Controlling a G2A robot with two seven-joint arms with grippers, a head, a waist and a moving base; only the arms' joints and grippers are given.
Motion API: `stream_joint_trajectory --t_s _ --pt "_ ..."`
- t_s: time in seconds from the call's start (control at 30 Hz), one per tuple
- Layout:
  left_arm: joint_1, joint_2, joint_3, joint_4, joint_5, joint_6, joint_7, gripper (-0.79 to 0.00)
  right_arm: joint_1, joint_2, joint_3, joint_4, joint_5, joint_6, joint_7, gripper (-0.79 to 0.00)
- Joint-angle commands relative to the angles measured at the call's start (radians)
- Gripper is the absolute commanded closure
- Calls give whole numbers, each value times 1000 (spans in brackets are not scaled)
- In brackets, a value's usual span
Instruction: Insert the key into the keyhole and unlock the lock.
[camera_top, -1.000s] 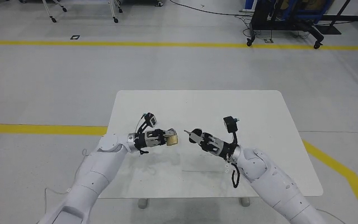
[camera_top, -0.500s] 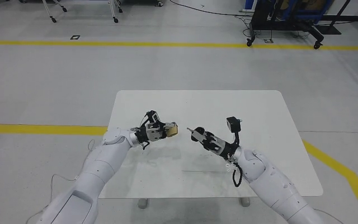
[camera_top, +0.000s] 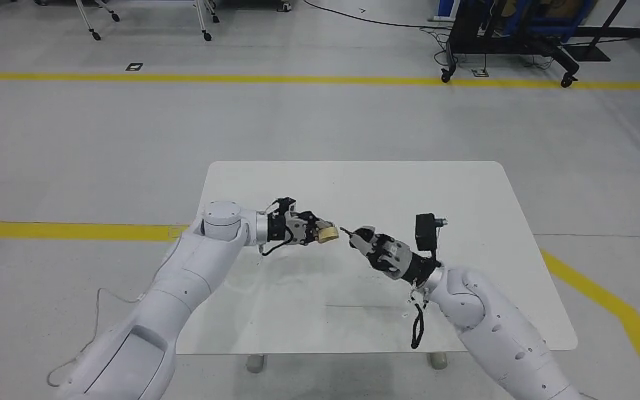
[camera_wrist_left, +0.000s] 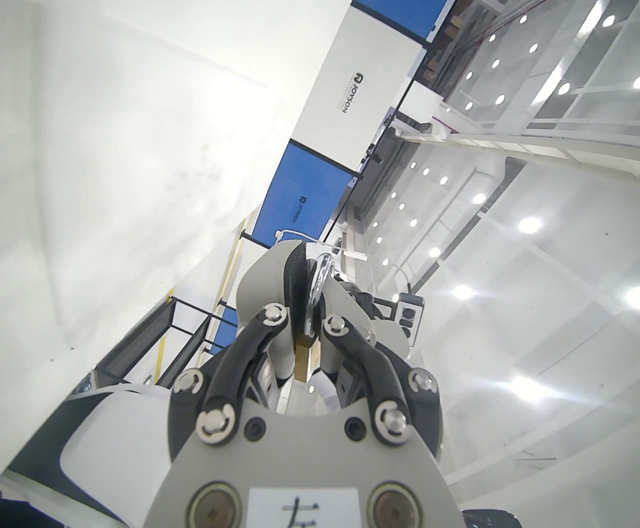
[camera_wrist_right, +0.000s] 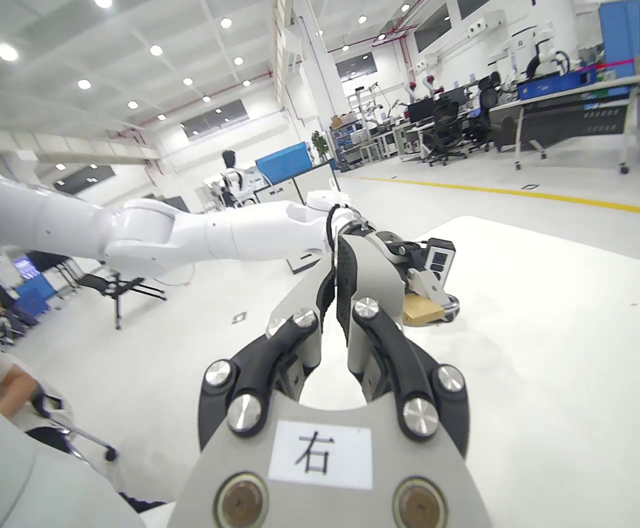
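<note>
Hovering over the white table (camera_top: 460, 200), the two arms meet near its middle, with a yellow floor line (camera_top: 300, 77) far beyond. The left gripper (camera_top: 318, 231) is clamped on the brass padlock (camera_top: 327, 233). The right gripper (camera_top: 362, 240) pinches the key (camera_top: 346, 233), its tip just beside the padlock; whether they touch is unclear.

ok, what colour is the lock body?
The lock is brass-gold; the right wrist view shows it best.
</note>
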Motion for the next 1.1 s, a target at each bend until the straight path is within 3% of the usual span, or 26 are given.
stream_joint_trajectory --t_s 0.0,0.37,0.47,0.57,0.63,0.77,0.9,1.07 --pt "-10 -3 -4 -1 -10 -14 2 0 -66 12 58 -100 -185 60 -5 0" --pt "-10 -3 -4 -1 -10 -14 2 0 -94 16 75 -134 -233 89 -2 0" --pt "14 -3 -21 -17 -31 -30 69 0 -95 14 71 -131 -213 104 0 0" --pt "29 -5 -47 -36 -66 -41 146 0 -87 3 33 -79 54 102 52 0" --pt "34 -7 -54 -51 -72 -41 175 0 -71 -3 4 -46 286 131 152 0" --pt "36 -15 -34 -89 -56 7 201 0 -46 -5 -9 -18 606 257 354 0" --pt "34 -29 -19 -88 -73 39 218 0 -85 3 25 -81 712 351 436 0" --pt "39 -36 -19 -69 -98 45 220 0 -91 4 29 -90 713 355 443 0"
